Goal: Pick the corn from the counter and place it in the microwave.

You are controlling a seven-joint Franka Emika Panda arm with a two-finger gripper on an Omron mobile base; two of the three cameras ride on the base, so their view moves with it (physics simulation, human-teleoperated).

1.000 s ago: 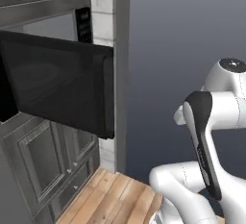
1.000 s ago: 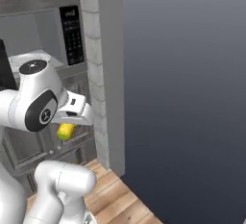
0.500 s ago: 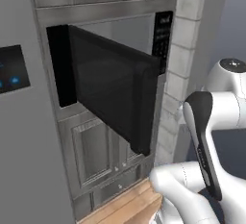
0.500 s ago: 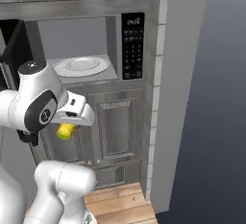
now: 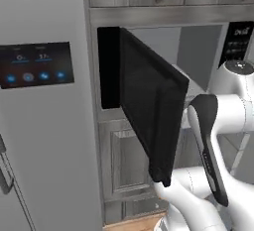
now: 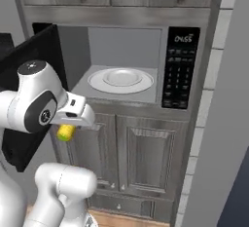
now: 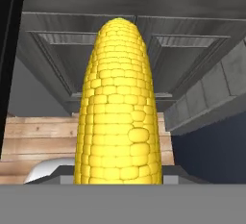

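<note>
Corn (image 7: 117, 107) held in claw (image 6: 66, 126), below open microwave (image 6: 121, 65)

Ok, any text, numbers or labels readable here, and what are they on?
Microwave control panel: white display characters at the top, too blurred to read for sure; the button labels below are too small.
Fridge display: blue-lit figures and icons, too blurred to read.
Corn, cabinets: no text.

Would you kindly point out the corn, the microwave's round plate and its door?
corn (image 7: 117, 107), hand view, middle of the cob.
round plate (image 6: 121, 80), right base view, its centre.
door (image 5: 149, 101), left base view, dark inner face.
</note>
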